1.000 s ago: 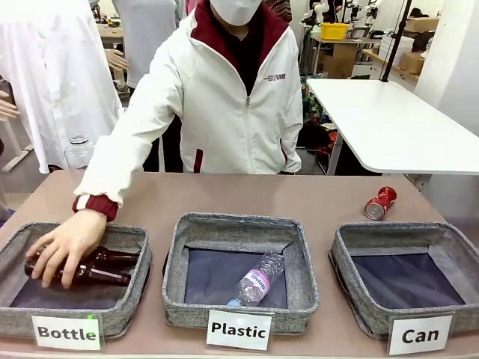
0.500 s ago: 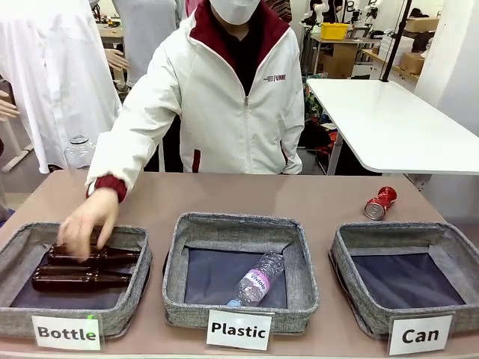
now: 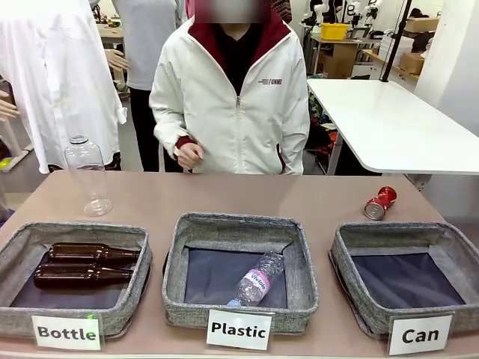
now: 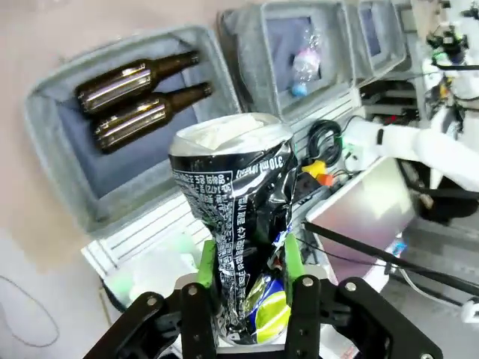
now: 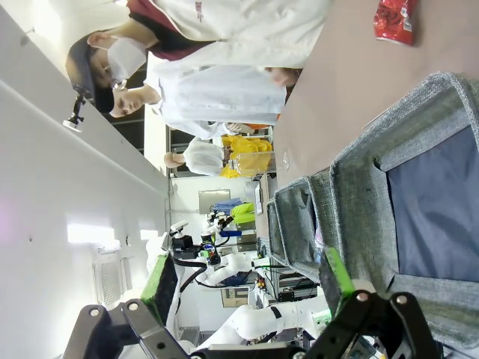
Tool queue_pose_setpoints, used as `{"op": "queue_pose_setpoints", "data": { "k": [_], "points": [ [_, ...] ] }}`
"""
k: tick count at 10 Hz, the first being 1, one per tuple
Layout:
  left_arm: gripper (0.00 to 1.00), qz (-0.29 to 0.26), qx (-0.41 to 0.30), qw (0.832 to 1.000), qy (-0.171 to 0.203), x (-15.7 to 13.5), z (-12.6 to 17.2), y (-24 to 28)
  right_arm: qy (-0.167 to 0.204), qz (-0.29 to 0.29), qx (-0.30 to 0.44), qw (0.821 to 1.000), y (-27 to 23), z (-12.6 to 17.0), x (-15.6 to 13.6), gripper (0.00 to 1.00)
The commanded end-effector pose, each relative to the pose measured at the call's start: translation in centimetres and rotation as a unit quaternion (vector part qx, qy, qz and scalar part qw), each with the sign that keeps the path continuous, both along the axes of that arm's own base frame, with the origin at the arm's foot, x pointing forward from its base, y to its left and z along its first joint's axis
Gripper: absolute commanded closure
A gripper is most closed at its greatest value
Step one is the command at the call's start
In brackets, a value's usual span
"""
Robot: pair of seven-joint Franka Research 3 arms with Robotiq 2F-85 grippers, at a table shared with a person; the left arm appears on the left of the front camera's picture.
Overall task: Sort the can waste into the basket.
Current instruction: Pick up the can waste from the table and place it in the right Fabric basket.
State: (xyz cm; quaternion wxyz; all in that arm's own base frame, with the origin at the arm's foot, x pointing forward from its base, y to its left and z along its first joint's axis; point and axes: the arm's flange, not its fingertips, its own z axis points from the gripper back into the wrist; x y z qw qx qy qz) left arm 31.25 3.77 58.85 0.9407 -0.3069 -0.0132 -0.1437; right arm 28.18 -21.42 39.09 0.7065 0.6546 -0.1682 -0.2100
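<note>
**Risk: missort on early release**

The left gripper [image 4: 251, 263] clamps the dented black drink can [image 4: 233, 187]; the right gripper [image 5: 247, 292] stands wide, empty. The crushed red can [image 3: 380, 203] lies at 11 o'clock of the grey woven "Can" basket [image 3: 408, 230]. The brown glass bottles [image 4: 135, 78] lie below at 10 o'clock, so an early release risks a missort.

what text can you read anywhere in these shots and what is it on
"Bottle": left label, on the left basket
"Plastic": middle label, on the middle basket
"Can": right label, on the right basket
jacket logo: too small to read
black can in the left end effector: "310 ml" and Korean print
plastic bottle, pink wrapper: roughly "Viviole"
red can: too small
</note>
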Motion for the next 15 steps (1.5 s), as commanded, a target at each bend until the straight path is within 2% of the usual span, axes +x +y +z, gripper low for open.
{"op": "queue_pose_setpoints", "data": {
  "k": [1,3,5,6,7,8,9,10,12,13,14,15],
  "points": [
    [0.67,-0.054,0.044,0.997,-0.014,2.9,-1.3,-6.9,-0.012,0.003,-0.003,1.000,0.0,0.0,-0.1,0.00],
    [0.67,-0.166,0.093,0.982,-0.014,6.5,-2.1,-15.5,-0.012,0.003,-0.003,1.000,0.0,0.0,-0.1,0.00],
    [0.67,-0.211,0.114,0.970,-0.049,8.6,-3.3,-23.9,-0.012,0.003,-0.003,1.000,0.0,0.0,-0.1,0.00],
    [0.67,-0.237,0.133,0.960,-0.069,8.6,-4.1,-29.6,-0.012,0.003,-0.003,1.000,0.0,0.0,-0.1,0.00],
    [0.67,-0.278,0.163,0.943,-0.087,8.4,-4.6,-35.9,-0.012,0.003,-0.003,1.000,0.0,0.0,-0.1,0.00],
    [0.67,-0.283,0.175,0.937,-0.108,8.4,-5.3,-41.0,-0.012,0.003,-0.003,1.000,0.0,0.0,-0.1,0.00],
    [0.67,-0.287,0.165,0.932,-0.147,8.3,-6.4,-45.9,0.000,0.000,0.000,1.000,0.0,0.0,0.0,0.00],
    [0.67,-0.294,0.134,0.927,-0.189,7.6,-7.7,-50.5,-0.010,0.014,-0.026,1.000,-1.8,1.9,-3.0,0.00],
    [0.67,-0.298,0.064,0.922,-0.239,5.2,-9.5,-55.6,0.042,0.036,-0.117,0.992,-6.2,3.8,-8.7,0.00],
    [0.67,-0.309,0.044,0.920,-0.237,4.1,-9.8,-56.1,0.048,0.032,-0.142,0.988,-8.3,4.8,-11.0,0.00],
    [0.67,-0.295,0.005,0.928,-0.225,3.7,-10.1,-55.9,0.054,0.026,-0.172,0.983,-10.6,5.3,-13.1,0.00],
    [0.67,-0.231,0.042,0.947,-0.221,5.2,-11.0,-55.0,0.054,-0.002,-0.191,0.980,-12.5,5.4,-14.5,0.00]
  ]
}}
